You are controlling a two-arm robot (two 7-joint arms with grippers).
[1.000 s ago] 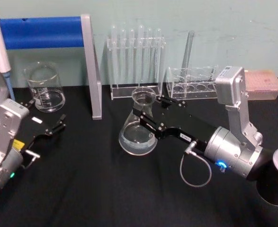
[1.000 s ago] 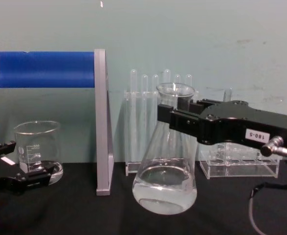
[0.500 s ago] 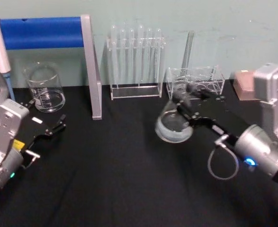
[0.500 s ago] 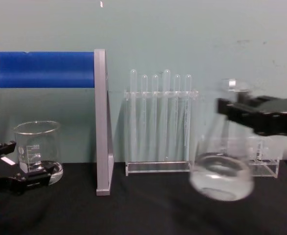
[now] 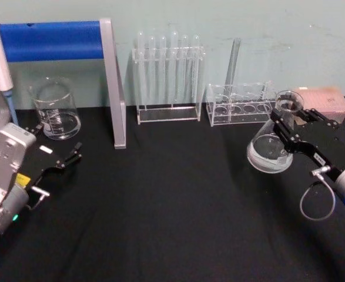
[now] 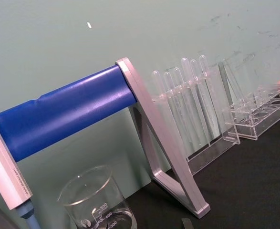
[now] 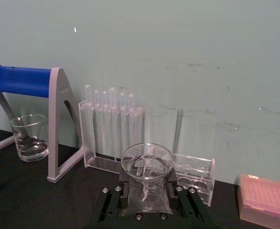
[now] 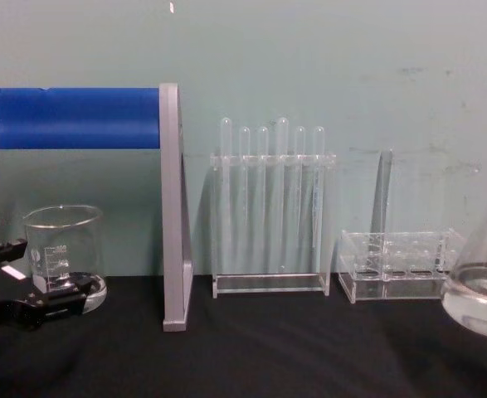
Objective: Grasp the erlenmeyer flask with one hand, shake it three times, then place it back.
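Note:
The erlenmeyer flask [image 5: 270,151] is clear glass with a little clear liquid in its wide base. It is at the right of the table, its neck leaning toward the right arm. My right gripper [image 5: 287,121] is shut on the neck just under the rim. The right wrist view shows the flask neck [image 7: 147,177] clamped between the black jaws of the right gripper [image 7: 147,202]. At the chest view's right edge the flask [image 8: 480,300] is partly cut off. I cannot tell whether its base touches the table. My left gripper [image 5: 67,159] rests open and empty at the far left.
A blue bar on a grey stand [image 5: 112,82] and a glass beaker [image 5: 56,110] are at the back left. A rack of test tubes [image 5: 167,76] stands at the back centre. A lower clear rack [image 5: 238,104] and a pink box [image 5: 329,103] sit behind the flask.
The right gripper has carried the flask from the table's centre far to the right, swinging it quickly. The left arm has not moved.

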